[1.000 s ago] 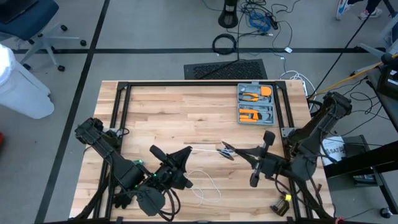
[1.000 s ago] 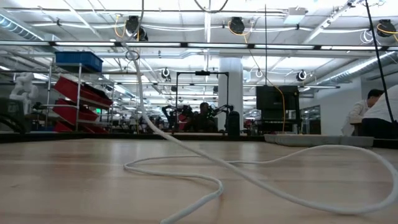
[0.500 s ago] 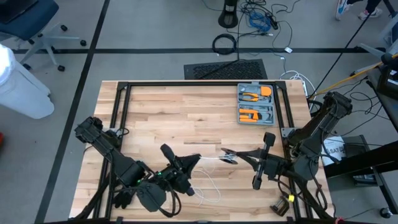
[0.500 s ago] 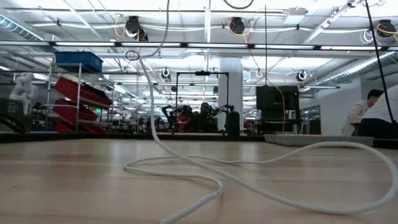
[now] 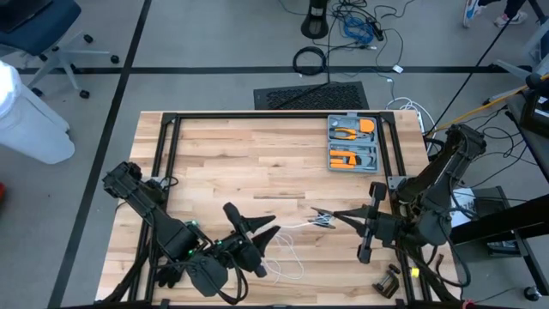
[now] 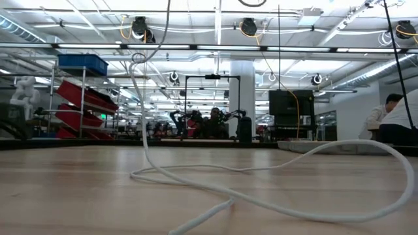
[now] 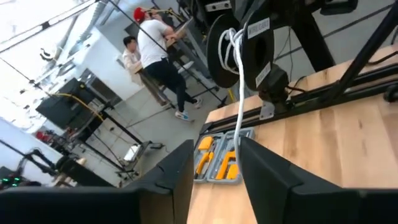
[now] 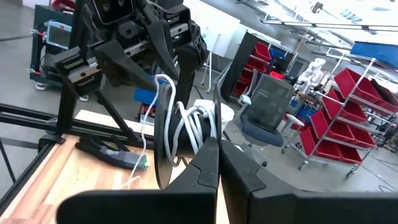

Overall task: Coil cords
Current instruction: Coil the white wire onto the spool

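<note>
White cord (image 5: 292, 257) lies loose between open left tool (image 5: 268, 228) and clamped-shut right tool (image 5: 330, 217), orange-handled tool tray (image 5: 352, 142) beyond.

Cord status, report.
Right claw shut on cord coil. Left claw open, cord running between fingers. Loose loops on table.

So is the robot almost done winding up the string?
Not yet. A few turns of the cord are wound at the shut right end effector. The left end effector stands open around the strand leading there. A long loose loop still lies on the table, waiting to be wound.
</note>
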Robot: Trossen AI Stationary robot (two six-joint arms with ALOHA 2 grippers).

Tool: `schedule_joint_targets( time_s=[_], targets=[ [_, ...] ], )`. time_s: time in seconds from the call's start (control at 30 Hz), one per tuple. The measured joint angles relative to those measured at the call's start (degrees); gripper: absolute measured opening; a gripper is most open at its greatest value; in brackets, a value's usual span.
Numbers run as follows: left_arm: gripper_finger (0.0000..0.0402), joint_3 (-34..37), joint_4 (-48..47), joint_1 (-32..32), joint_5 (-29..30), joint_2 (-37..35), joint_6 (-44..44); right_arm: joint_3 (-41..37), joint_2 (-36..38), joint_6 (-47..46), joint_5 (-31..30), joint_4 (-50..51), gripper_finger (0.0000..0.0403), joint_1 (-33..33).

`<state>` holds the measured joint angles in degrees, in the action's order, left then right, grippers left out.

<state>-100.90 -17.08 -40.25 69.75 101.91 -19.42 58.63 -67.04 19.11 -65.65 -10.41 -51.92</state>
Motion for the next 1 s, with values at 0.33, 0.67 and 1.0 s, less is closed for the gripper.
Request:
schedule_joint_targets(
  time_s=[0.33,0.67,1.0],
  targets=[
    [0.0200,0.0,-0.1,0.2,-5.3,0.0,2.1,0.0,0.2,-0.2,0.0,0.0,0.0000,0.0],
    [0.0203,0.0,10.1,2.6,-24.0,0.1,2.5,0.0,0.3,0.0,0.0,0.0,0.0000,0.1],
    [0.0203,0.0,17.4,4.9,-27.6,2.4,2.1,0.0,0.3,0.0,1.8,0.0,0.0000,0.1]
  ],
)
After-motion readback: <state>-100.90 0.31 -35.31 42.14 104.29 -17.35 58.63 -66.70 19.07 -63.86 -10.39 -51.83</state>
